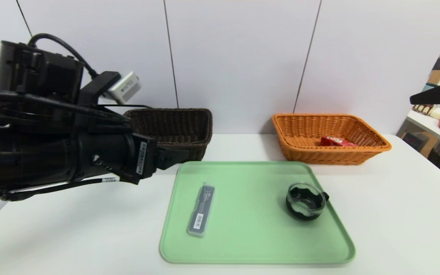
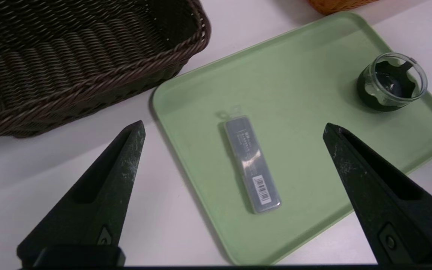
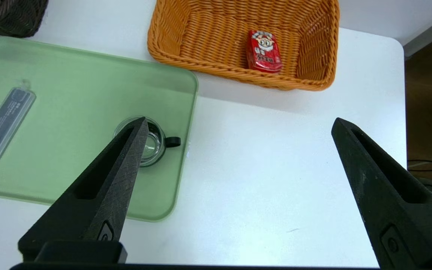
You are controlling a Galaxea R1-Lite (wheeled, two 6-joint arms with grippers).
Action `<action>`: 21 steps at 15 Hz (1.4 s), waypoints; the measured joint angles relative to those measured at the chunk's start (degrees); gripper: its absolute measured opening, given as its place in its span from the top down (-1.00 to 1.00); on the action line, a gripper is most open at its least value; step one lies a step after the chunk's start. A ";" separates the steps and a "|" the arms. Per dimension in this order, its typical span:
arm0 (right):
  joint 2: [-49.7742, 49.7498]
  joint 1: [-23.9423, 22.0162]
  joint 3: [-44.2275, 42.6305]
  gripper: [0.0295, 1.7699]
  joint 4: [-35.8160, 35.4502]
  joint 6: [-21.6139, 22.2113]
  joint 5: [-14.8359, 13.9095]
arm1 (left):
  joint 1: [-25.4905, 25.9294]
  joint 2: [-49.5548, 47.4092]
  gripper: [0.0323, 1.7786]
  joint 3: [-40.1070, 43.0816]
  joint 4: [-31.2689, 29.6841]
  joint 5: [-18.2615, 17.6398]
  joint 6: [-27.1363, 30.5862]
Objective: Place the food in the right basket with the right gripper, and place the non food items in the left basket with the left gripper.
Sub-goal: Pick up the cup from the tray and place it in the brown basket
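Left end effector (image 2: 234, 127): fingers spread wide with nothing between them, held above the left side of the tray, tilted down toward it.
Right end effector (image 3: 238, 123): fingers spread wide and empty, raised over bare desk to the right of the tray; in the head view only a dark finger shows at the right edge.
Slim case (image 2: 251, 163): a clear plastic case with a barcode label, lying flat on the left half of the tray, straight ahead of and below the left end effector, between its two fingers as the left wrist camera sees it, not touched.
Glass cup (image 1: 306, 200): a small clear cup with a dark insert and a little handle, upright on the right half of the tray, ahead and to the right of the left end effector, partly hidden behind one finger of the right end effector in the right wrist view.
Green tray (image 1: 250, 244): flat on the white desk (image 1: 395, 229).
Dark basket (image 1: 174, 126): behind the tray's left corner, ahead-left of the left end effector.
Orange basket (image 3: 208, 45): ahead of the right end effector, behind the tray's right corner.
Red snack pack (image 3: 263, 50): lying on the floor of the orange basket.
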 joint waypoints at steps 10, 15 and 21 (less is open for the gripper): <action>-5.85 -0.52 11.72 -0.91 -0.18 3.21 -1.56 | -14.36 24.37 -0.90 -29.07 12.62 2.23 -9.87; -6.60 -0.60 13.85 -0.91 -0.16 4.40 -1.90 | -17.53 34.24 -0.90 -43.76 23.76 2.86 -15.06; -8.06 -0.66 17.48 -0.91 -0.16 5.66 -1.90 | -19.46 43.36 -0.90 -51.63 30.95 8.59 -13.23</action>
